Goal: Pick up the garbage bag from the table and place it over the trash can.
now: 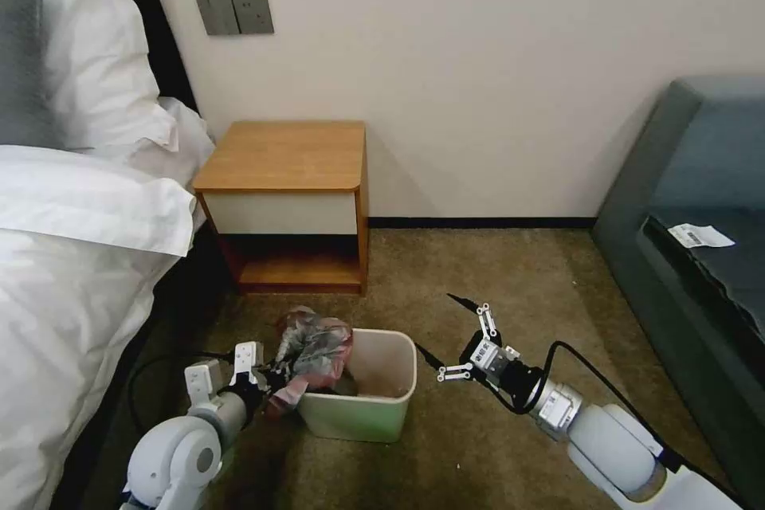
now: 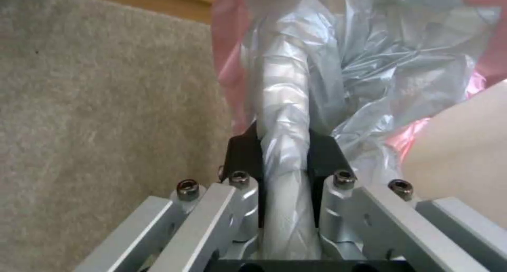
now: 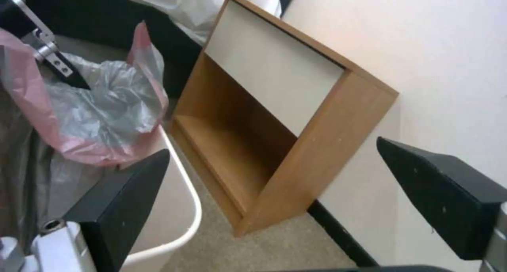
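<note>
Landmark: trash can [image 1: 362, 406], on the carpet [image 1: 494, 287], in front of the table [image 1: 287, 203] & a bit to the robot's right of it.
Garbage bag [image 1: 315, 351]: bunched up at the can's left rim, part hanging inside the can, part sticking up above the rim; grey crinkly film w/ pink-red band. In left wrist view the bag [image 2: 338, 66] is a twisted strand running between the black pads.
Left gripper [image 1: 267, 378]: just left of the can, at rim height; jaws narrow, clamped on a fold of the bag. Same gripper [image 2: 285, 157] seen close up, pads pressed on the plastic from both sides.
Right gripper [image 1: 466, 347]: right of the can, near but not touching it, well above the carpet; jaws spread wide, nothing between them. In right wrist view the gripper [image 3: 275, 193] has its two black pads far apart, w/ can rim [image 3: 185, 208] & bag [image 3: 100, 117] off to one side.
Table: tabletop bare; white drawer front, open lower shelf; stands against the wall behind the can. Also in right wrist view [image 3: 317, 145].
Bed [image 1: 72, 255]: well left of the can, white linen.
</note>
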You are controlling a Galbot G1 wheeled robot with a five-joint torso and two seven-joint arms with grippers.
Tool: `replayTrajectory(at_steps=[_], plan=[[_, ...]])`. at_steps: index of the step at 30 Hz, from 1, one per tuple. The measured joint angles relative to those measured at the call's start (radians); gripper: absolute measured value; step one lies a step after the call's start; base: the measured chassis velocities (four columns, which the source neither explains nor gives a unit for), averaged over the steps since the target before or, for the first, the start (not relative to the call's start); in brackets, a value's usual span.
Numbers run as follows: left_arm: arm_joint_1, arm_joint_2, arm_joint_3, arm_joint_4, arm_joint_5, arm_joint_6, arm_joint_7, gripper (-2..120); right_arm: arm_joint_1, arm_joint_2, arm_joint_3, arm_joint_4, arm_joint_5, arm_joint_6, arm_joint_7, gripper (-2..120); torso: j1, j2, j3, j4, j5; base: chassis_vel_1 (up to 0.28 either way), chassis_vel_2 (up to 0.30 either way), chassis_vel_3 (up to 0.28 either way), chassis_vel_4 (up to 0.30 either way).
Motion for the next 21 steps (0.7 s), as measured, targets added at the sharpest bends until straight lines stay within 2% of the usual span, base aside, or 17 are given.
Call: replayTrajectory(at_steps=[6, 11, 13, 14, 16, 17, 19, 20, 21], plan=[[0.015, -0.011, -0.004, -0.021, 0.022, -0.018, -0.014, 11, 0.000, 0.000, 0.001, 0.009, -0.002, 0.000, 0.000, 100, 0.000, 0.000, 0.000, -0.0001, 0.0000, 0.000, 0.000, 0.000, 0.000], [0.034, -0.050, -0.008, -0.062, 0.067, -0.073, -0.044, 11, 0.015, 0.026, -0.010, 0.027, 0.046, -0.004, 0.033, 100, 0.000, 0.000, 0.000, -0.0001, 0.0000, 0.000, 0.000, 0.000, 0.000], [0.044, -0.076, -0.010, -0.087, 0.087, -0.132, -0.045, 11, 0.040, 0.049, -0.040, 0.049, 0.142, -0.011, 0.052, 100, 0.000, 0.000, 0.000, 0.0000, -0.0001, 0.000, 0.000, 0.000, 0.000], [0.044, -0.076, -0.010, -0.087, 0.087, -0.132, -0.045, 11, 0.040, 0.049, -0.040, 0.049, 0.142, -0.011, 0.052, 100, 0.000, 0.000, 0.000, 0.0000, -0.0001, 0.000, 0.000, 0.000, 0.000], [0.049, -0.095, -0.010, -0.118, 0.090, -0.192, -0.038, 11, 0.075, 0.074, -0.085, 0.078, 0.255, -0.033, 0.070, 100, 0.000, 0.000, 0.000, 0.0000, -0.0001, 0.000, 0.000, 0.000, 0.000], [0.049, -0.095, -0.010, -0.118, 0.090, -0.192, -0.038, 11, 0.075, 0.074, -0.085, 0.078, 0.255, -0.033, 0.070, 100, 0.000, 0.000, 0.000, 0.0000, -0.0001, 0.000, 0.000, 0.000, 0.000], [0.049, -0.106, -0.010, -0.156, 0.090, -0.234, -0.032, 11, 0.127, 0.096, -0.143, 0.108, 0.373, -0.074, 0.102, 100, 0.000, 0.000, 0.000, -0.0001, -0.0001, 0.000, 0.000, 0.000, 0.000], [0.049, -0.106, -0.010, -0.156, 0.090, -0.234, -0.032, 11, 0.127, 0.096, -0.143, 0.108, 0.373, -0.074, 0.102, 100, 0.000, 0.000, 0.000, -0.0001, -0.0001, 0.000, 0.000, 0.000, 0.000], [0.048, -0.112, -0.009, -0.179, 0.090, -0.250, -0.030, 11, 0.166, 0.112, -0.176, 0.121, 0.449, -0.103, 0.117, 100, 0.000, 0.000, 0.000, 0.0000, -0.0001, 0.000, 0.000, 0.000, 0.000]])
